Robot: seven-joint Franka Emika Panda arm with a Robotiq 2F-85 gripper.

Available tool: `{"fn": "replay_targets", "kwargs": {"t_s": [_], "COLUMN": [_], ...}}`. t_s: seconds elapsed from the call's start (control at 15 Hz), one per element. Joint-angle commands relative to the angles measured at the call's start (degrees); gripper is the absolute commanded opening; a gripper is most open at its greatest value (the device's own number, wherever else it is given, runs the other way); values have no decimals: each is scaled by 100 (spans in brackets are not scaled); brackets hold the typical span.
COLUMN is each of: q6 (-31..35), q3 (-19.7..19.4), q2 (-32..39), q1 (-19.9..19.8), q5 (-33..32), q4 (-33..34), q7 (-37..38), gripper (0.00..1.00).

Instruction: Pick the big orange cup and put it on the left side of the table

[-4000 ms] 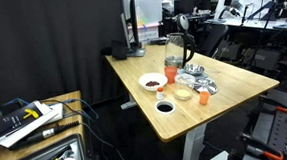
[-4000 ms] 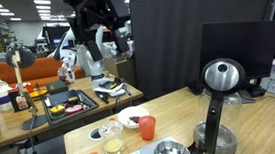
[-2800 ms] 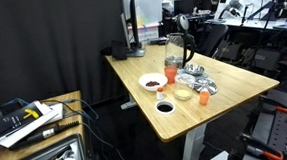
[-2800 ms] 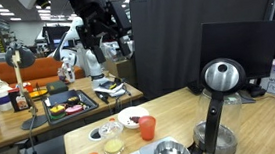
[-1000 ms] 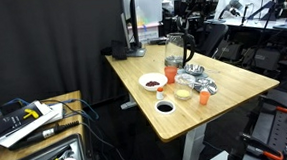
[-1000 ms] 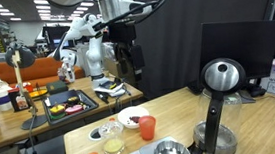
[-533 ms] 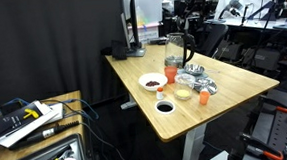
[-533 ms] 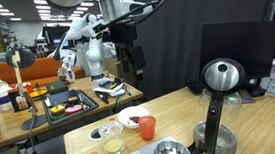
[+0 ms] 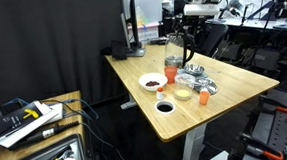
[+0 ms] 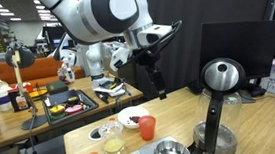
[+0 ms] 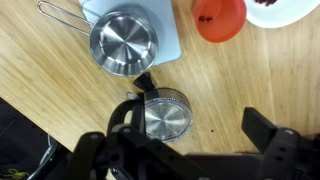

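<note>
The big orange cup (image 9: pixel 169 74) stands upright on the light wooden table (image 9: pixel 234 79) beside a white bowl (image 9: pixel 153 82). It also shows in an exterior view (image 10: pixel 147 127) and at the top edge of the wrist view (image 11: pixel 220 17). My gripper (image 10: pixel 160 86) hangs well above the table, open and empty, with the cup off to one side below it. In the wrist view the gripper (image 11: pixel 178 138) is over an open glass pitcher (image 11: pixel 165 116). The small orange cup (image 9: pixel 204 98) stands nearer the table's front.
A glass pitcher (image 9: pixel 175 50) stands behind the big cup. A steel pot (image 11: pixel 124 42) sits on a grey board, and a white-rimmed cable hole (image 9: pixel 165 107) is near the front edge. The pitcher's black handle and open steel lid rise at one side. A cluttered bench (image 9: pixel 31 117) stands nearby.
The arm has swung over and come down towards the table. The gripper stays open and empty. The cups have not moved.
</note>
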Motion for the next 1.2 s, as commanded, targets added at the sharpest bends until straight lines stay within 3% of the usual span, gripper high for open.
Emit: {"fn": "replay_targets", "kwargs": {"t_s": [0.0,0.33,0.4,0.8,1.13], "q6": [30,-328,-46,-171,-407], "q3": [-178,-141,-244,-305,-480], "q2": [603,1256,1143,1313,1848], "q1": [196,482,555,630,766], "q5": [-139,305,191,245,288], "q4": [424,830,654,795,928], "q7": [477,173,262,310,495], "gripper": [100,100,100,100,100]}}
